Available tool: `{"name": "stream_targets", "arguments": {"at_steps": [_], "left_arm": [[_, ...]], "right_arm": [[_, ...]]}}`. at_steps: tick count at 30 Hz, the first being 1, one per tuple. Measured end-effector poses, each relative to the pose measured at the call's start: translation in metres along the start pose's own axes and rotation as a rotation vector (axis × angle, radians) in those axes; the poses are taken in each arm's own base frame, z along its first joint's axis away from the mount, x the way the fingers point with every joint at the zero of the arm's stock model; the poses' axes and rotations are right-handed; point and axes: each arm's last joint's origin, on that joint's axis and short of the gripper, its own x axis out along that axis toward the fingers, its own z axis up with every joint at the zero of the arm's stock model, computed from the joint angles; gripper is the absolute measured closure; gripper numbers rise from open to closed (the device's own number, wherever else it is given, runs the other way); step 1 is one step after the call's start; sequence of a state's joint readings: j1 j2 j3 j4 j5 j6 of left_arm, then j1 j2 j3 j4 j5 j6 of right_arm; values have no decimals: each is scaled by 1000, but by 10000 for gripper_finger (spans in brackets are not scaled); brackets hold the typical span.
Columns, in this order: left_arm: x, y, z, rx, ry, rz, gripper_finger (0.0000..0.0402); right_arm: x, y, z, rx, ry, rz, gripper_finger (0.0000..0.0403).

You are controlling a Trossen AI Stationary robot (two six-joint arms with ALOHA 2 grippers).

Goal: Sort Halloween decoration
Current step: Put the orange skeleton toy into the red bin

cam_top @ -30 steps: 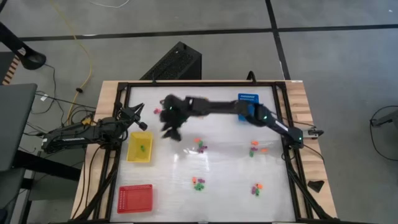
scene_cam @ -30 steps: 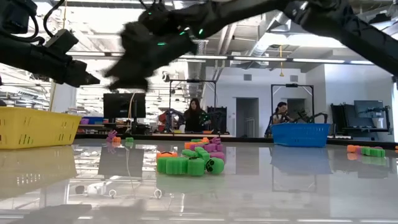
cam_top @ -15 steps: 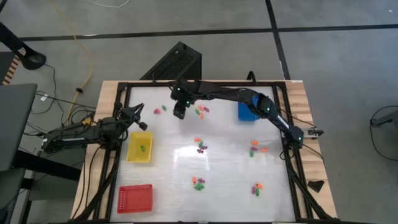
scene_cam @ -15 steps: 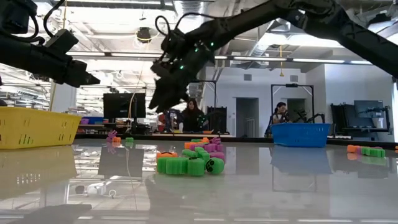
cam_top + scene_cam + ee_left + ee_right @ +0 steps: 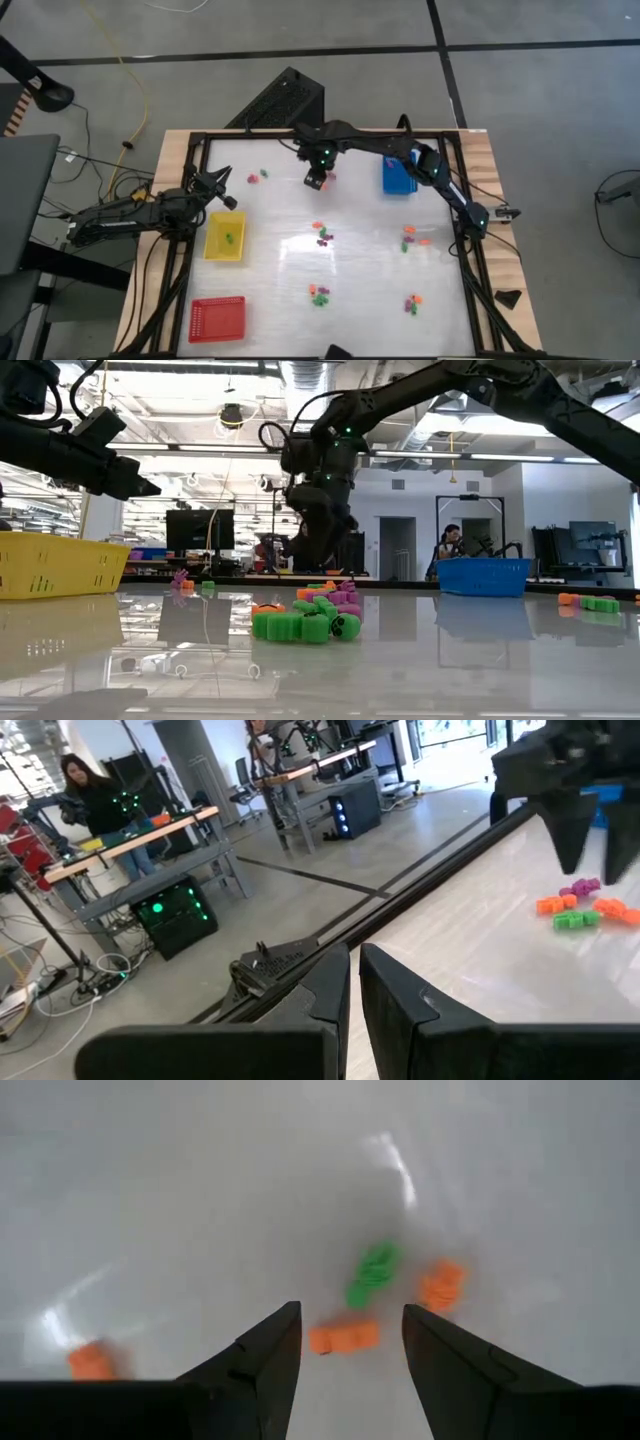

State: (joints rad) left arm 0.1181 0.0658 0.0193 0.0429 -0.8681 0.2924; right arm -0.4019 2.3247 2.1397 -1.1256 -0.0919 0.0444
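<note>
No writing shows anywhere. The right claw (image 5: 315, 181) hangs spread apart over orange and green pieces (image 5: 376, 1273); the left claw (image 5: 222, 181), pinched together, waits beside the yellow tray (image 5: 225, 238).

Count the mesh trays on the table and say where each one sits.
3. Yellow tray near the left gripper; red tray at the near left corner; blue tray at the far right. None appear hidden.

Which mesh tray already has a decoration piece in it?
The yellow tray, beside the left gripper: a green piece lies inside. The red tray shows none.
</note>
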Motion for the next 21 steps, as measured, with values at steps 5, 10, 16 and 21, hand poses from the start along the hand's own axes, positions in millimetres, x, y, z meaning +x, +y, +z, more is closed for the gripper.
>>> {"name": "stream_targets", "arguments": {"at_steps": [5, 10, 16, 21], "left_arm": [[0, 0, 0, 0, 0, 0, 384], [0, 0, 0, 0, 0, 0, 384], [0, 0, 0, 0, 0, 0, 384], [0, 0, 0, 0, -1, 0, 384]], "right_arm": [[15, -2, -8, 93, 52, -24, 198], [32, 4, -15, 107, 70, -26, 198], [41, 8, -21, 144, 82, -67, 198], [46, 17, -25, 130, 89, -83, 205]]}}
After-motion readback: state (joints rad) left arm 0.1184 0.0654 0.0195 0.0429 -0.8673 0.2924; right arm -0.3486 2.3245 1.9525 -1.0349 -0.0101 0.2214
